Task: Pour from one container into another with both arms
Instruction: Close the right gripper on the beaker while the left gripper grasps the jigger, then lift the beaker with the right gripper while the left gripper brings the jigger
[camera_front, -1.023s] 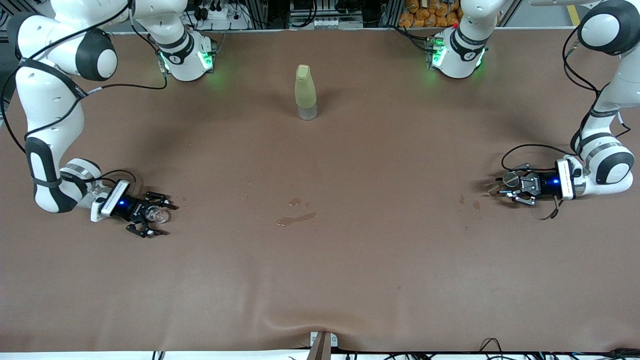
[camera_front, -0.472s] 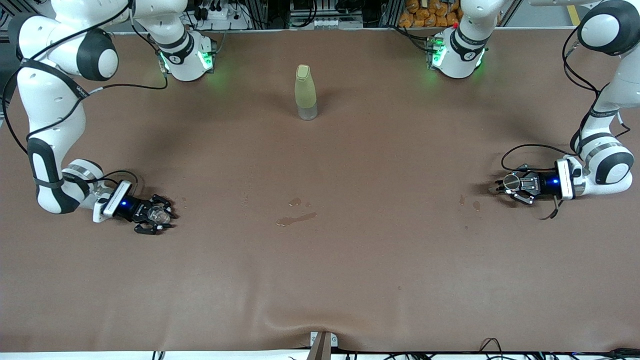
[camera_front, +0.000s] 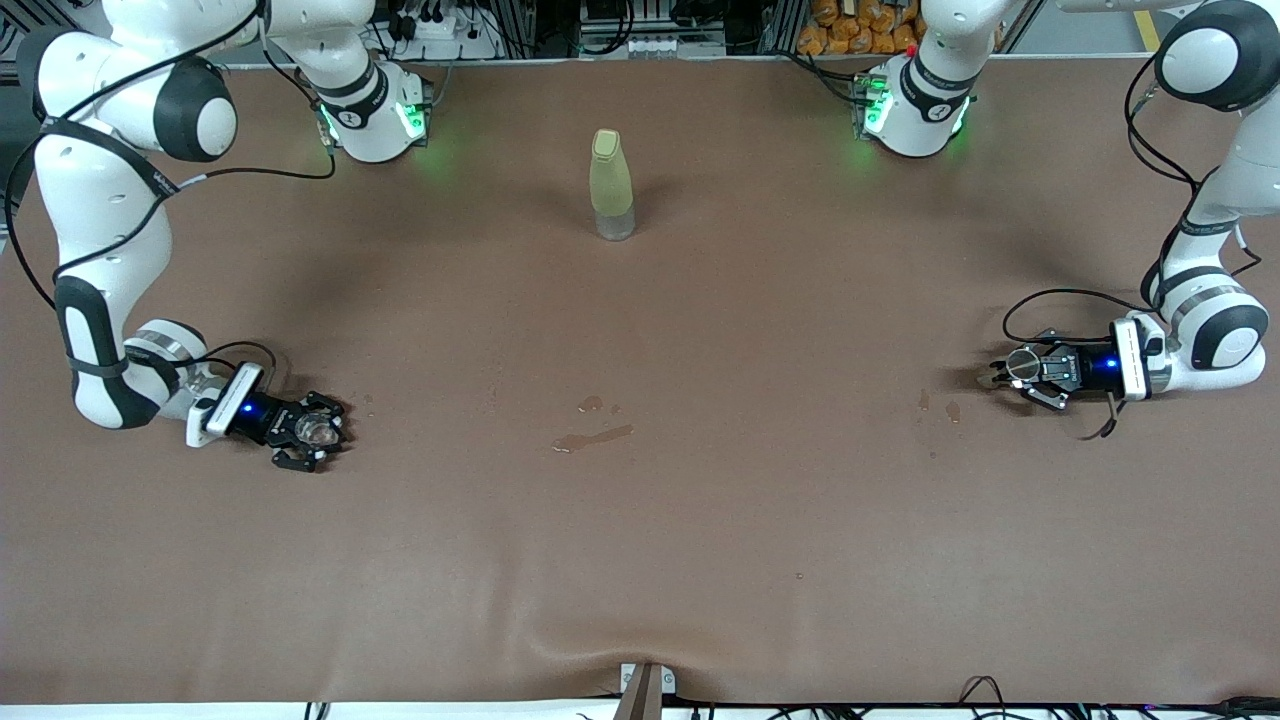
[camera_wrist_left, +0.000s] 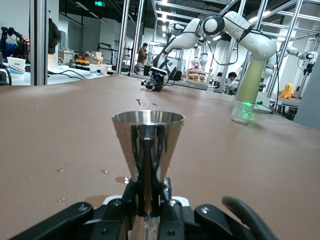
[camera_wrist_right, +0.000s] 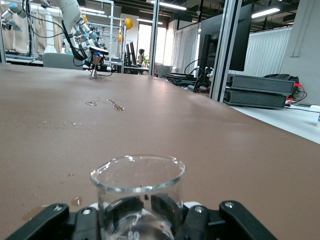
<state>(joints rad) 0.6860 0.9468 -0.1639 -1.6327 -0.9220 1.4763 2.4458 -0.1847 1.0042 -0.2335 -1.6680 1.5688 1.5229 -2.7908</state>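
Both arms are down low at the two ends of the brown table (camera_front: 640, 520), each with something in its grip. The left arm's black gripper (camera_front: 1022, 373) sits a little above the tabletop near its own end, and its jaws are clamped around the narrow waist of a shiny steel cone-shaped measuring cup (camera_wrist_left: 147, 150), which stands upright with the wide mouth up. In the front view that cup (camera_front: 1021, 366) is just a little round metal disc between the fingers.

Over at the right arm's end, the right arm's black gripper (camera_front: 312, 432) is closed around a small clear glass beaker (camera_wrist_right: 137, 192), also upright, open rim on top. From the front camera the beaker (camera_front: 316, 429) is a pale glassy blob in the jaws. Can't really tell if there's any liquid in either one.

Standing by itself, well apart from both and closer to the robot bases, is a tall pale yellow-green bottle with a cap (camera_front: 611, 183). There are a few small wet spill marks (camera_front: 592, 436) on the tabletop around the middle, nearer the front camera than the bottle, plus a couple of drops (camera_front: 938, 405) near the left gripper.
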